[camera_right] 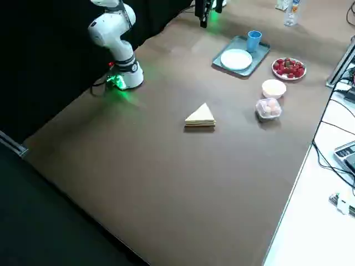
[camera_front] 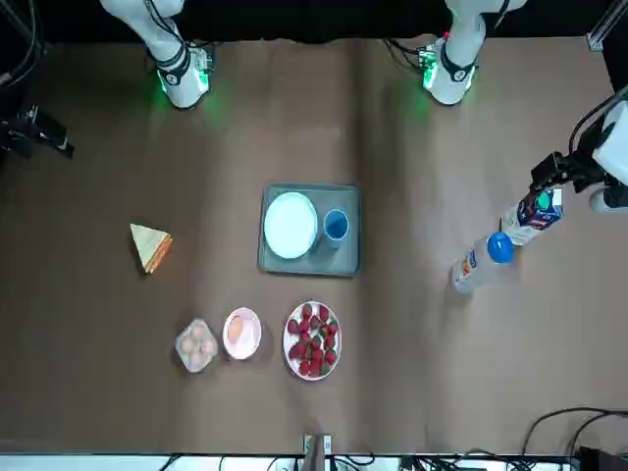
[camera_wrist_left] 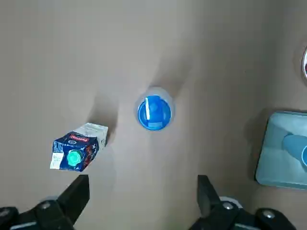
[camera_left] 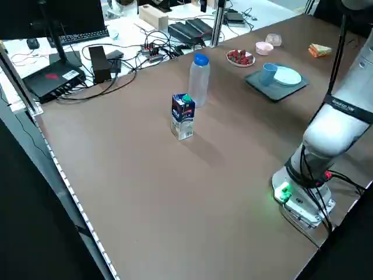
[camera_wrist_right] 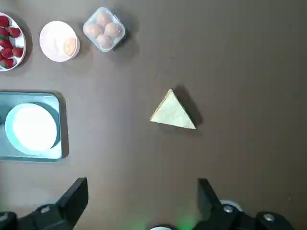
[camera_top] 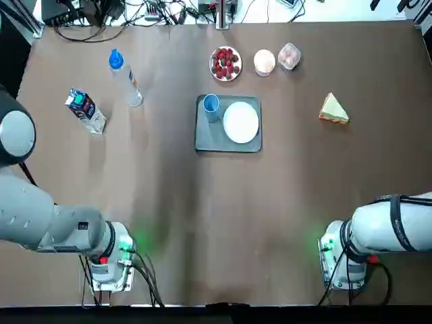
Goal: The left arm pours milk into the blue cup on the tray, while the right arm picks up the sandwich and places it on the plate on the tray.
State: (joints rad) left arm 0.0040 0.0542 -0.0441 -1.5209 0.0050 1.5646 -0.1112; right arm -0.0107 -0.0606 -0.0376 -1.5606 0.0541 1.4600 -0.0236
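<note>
The milk carton point(camera_top: 86, 111) stands at the table's left with its green cap up, also seen from above in the left wrist view point(camera_wrist_left: 76, 151). My left gripper point(camera_wrist_left: 142, 201) hovers high over it, open and holding nothing. The blue cup point(camera_top: 211, 103) and the white plate point(camera_top: 241, 122) sit on the grey tray point(camera_top: 206, 135) at mid-table. A triangular sandwich point(camera_top: 333, 109) lies on the table to the tray's right. High above the sandwich point(camera_wrist_right: 171, 112), my right gripper point(camera_wrist_right: 142, 201) hangs open and holds nothing.
A clear bottle with a blue cap point(camera_top: 125, 77) stands beside the carton, toward the tray. Beyond the tray are a plate of strawberries point(camera_top: 225, 63), a pink bowl point(camera_top: 264, 61) and a small box of eggs point(camera_top: 289, 56). Cables run along the far edge.
</note>
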